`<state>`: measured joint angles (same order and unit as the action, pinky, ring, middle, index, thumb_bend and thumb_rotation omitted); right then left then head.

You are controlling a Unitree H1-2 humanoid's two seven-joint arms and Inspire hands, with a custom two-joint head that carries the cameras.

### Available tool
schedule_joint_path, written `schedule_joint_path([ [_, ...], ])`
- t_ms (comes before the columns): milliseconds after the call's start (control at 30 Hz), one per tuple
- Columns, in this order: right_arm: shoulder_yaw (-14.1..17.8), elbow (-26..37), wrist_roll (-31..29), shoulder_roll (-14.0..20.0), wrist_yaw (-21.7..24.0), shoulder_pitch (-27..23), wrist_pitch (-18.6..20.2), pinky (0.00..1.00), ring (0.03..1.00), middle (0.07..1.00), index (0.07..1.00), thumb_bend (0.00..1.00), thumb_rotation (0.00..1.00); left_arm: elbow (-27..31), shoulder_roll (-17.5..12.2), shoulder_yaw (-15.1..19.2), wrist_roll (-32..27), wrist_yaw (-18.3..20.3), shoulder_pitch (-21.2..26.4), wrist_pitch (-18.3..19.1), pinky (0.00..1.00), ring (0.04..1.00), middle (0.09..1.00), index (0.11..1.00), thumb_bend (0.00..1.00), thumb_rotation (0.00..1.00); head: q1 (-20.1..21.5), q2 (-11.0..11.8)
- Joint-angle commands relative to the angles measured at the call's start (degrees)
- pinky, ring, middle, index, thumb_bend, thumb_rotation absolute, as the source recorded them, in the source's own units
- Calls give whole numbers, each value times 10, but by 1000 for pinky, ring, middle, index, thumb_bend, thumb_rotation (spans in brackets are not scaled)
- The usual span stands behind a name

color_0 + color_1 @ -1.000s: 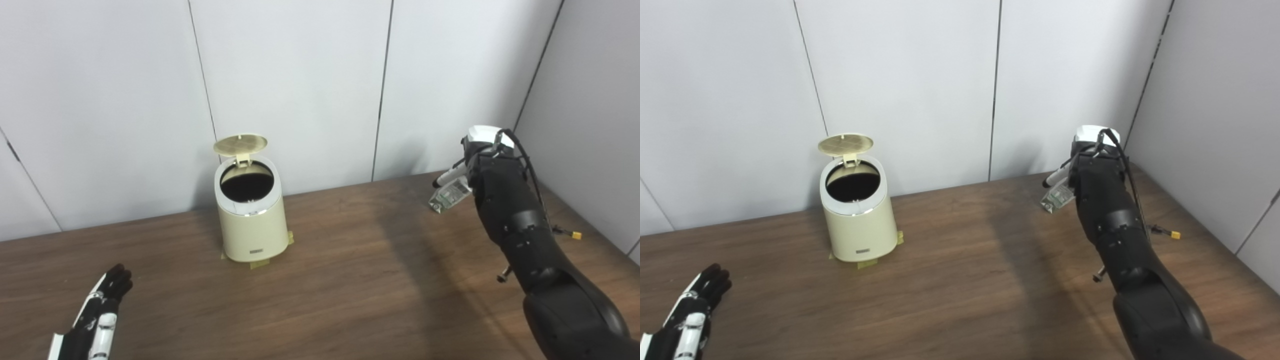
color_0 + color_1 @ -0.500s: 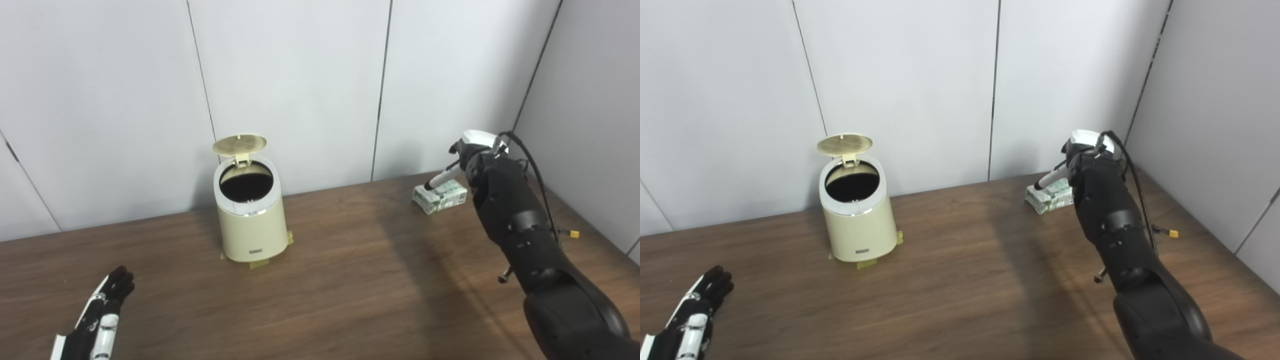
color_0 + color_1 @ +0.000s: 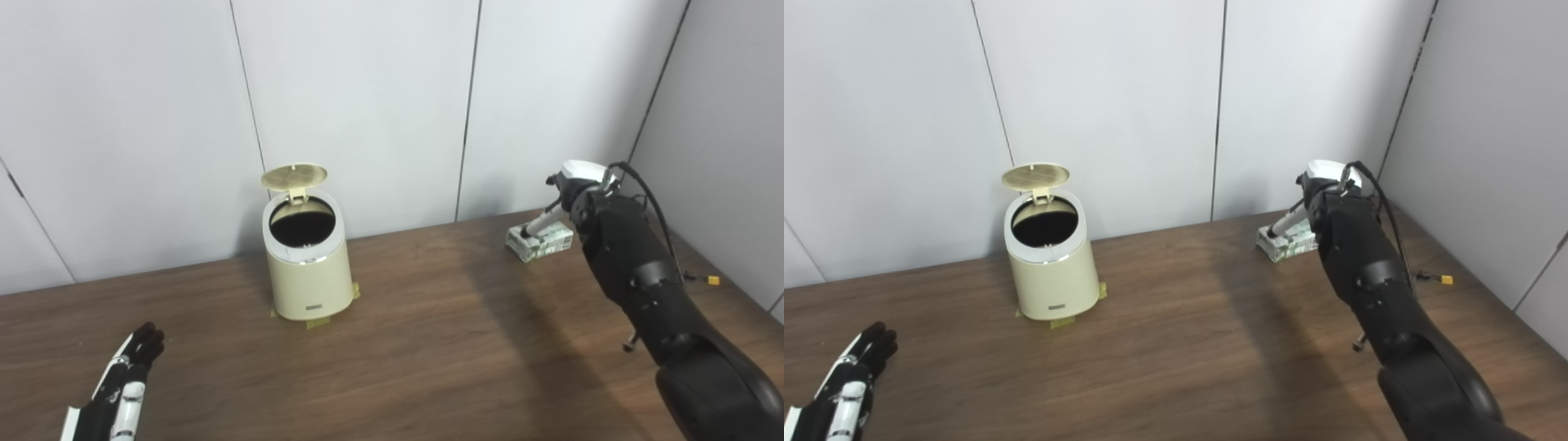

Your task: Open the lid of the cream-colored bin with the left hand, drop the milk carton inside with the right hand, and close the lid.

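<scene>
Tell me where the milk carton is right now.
The milk carton lies on its side on the table, far right near the back wall, under the right hand, well right of the cream-colored bin.

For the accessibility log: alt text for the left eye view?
Right hand reaches the milk carton lying on the wooden table far right; cream-colored bin stands centre-left, lid up. Left hand rests open, bottom left.

Bin (image 3: 308,269) on table (image 3: 429,343), left of centre, near the back wall. Milk carton (image 3: 542,241) on table, far right, well apart from bin.
</scene>
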<state>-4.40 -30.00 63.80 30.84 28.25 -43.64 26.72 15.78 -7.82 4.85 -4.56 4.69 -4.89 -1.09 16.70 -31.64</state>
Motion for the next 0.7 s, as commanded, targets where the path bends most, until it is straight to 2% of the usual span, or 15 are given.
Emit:
schedule_joint_path([
  [0, 1, 3, 10, 21, 9, -29, 2, 440, 596, 685, 795, 950, 503, 7, 6, -1, -4, -3, 10, -20, 1000, 923, 910, 909, 302, 782, 0, 2],
  [67, -3, -6, 21, 21, 25, -33, 2, 461, 617, 693, 773, 952, 552, 4, 5, -2, -2, -2, 11, -24, 1000, 923, 910, 910, 297, 779, -1, 3],
  [167, -7, -18, 32, 20, 49, -39, 2, 551, 697, 747, 766, 956, 618, 0, 3, -1, 2, -3, 11, -27, 1000, 915, 908, 907, 303, 797, -1, 4],
  [200, -11, -27, 31, 21, 53, -42, 2, 589, 730, 776, 810, 957, 649, 1, 3, -1, 2, -3, 11, -26, 1000, 910, 904, 903, 297, 794, -3, 3],
  [300, -20, -44, 26, 22, 55, -48, 2, 639, 770, 804, 836, 960, 667, 3, 4, -1, 1, -4, 10, -25, 1000, 908, 903, 902, 293, 789, -4, 2],
  [433, -53, -52, 13, 28, 51, -47, 1, 710, 840, 869, 871, 956, 746, 7, 2, -1, 7, -4, 7, -24, 999, 911, 906, 904, 283, 787, -3, 0],
  [467, -47, -50, 3, 25, 47, -44, 2, 719, 865, 899, 887, 941, 758, 9, 2, -1, 7, -4, 6, -22, 1000, 910, 904, 902, 296, 791, -3, -1],
  [533, -25, -46, -16, 18, 32, -38, 2, 700, 858, 895, 896, 941, 700, 12, 2, -1, 5, -3, 5, -20, 1000, 912, 903, 900, 307, 791, -2, -3],
  [567, -31, -43, -21, 21, 21, -36, 2, 557, 737, 804, 897, 955, 650, 13, 1, -2, 6, -2, 4, -21, 1000, 920, 909, 905, 298, 789, -2, -3],
  [600, -42, -45, -28, 26, 11, -34, -6, 493, 692, 779, 894, 971, 636, 14, 1, -2, 7, -2, 4, -21, 1000, 922, 909, 906, 298, 790, -2, -4],
  [667, -72, -45, -31, 41, -13, -29, -37, 465, 659, 752, 834, 988, 590, 17, 2, -2, 9, -3, 3, -20, 1000, 919, 908, 905, 303, 789, -1, -5],
])
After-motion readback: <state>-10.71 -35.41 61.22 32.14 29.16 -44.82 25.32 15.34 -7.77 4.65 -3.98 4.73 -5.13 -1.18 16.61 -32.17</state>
